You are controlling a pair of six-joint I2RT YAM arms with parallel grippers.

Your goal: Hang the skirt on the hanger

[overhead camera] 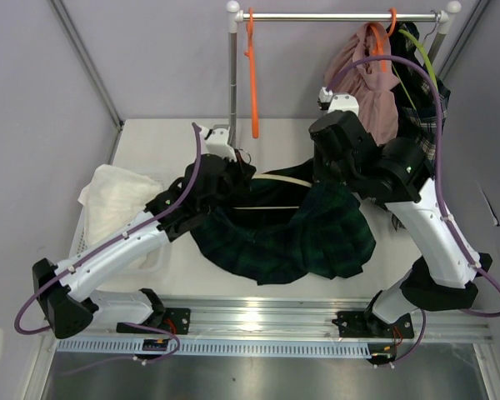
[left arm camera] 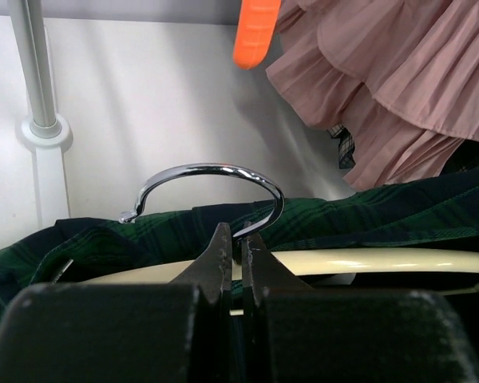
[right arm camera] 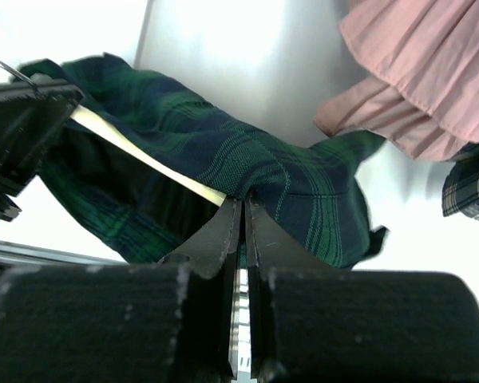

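A dark green plaid skirt is held up bunched over the middle of the table, draped over a cream hanger. My left gripper is shut on the neck of the hanger's chrome hook, with the cream bar running off to the right under the skirt. My right gripper is shut on a fold of the skirt, right where the hanger's arm slips under the cloth. In the top view the left gripper sits at the middle of the hanger and the right gripper at its right end.
A clothes rail on a pole stands at the back, carrying an empty orange hanger, a pink pleated skirt and a dark plaid garment. A white cloth lies in a basket at the left.
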